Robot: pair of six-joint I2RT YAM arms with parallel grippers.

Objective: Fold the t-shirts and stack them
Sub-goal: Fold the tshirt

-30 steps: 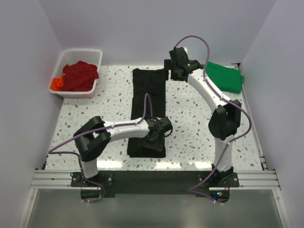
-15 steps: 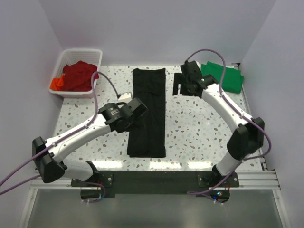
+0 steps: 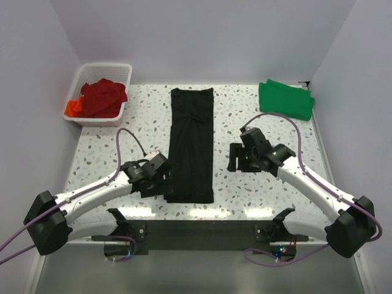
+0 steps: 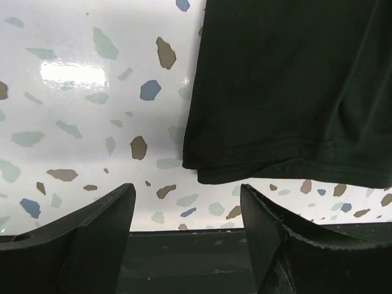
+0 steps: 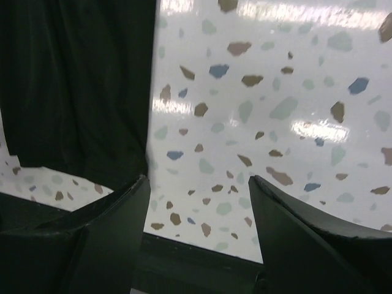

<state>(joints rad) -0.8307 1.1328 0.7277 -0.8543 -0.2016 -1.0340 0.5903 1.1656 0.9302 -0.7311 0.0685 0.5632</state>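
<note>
White slatted basket stands at the far left corner of the speckled counter. Inside it lie the dark red t-shirt and, at its near left edge, the orange t-shirt; neither is folded.

Left claw sits low over the counter, just beside the near left corner of the black t-shirt. Its wrist view shows the jaws standing wide apart with only bare counter between them; the shirt's hem lies just ahead, not gripped.

The black t-shirt lies flat at mid-counter, folded into a long narrow strip running from far to near.

Right claw is to the right of that strip, apart from it in the top view. Its wrist view shows the jaws parted and holding nothing; whether the left finger touches the fabric edge cannot be told.

The green t-shirt lies folded at the far right corner.
</note>
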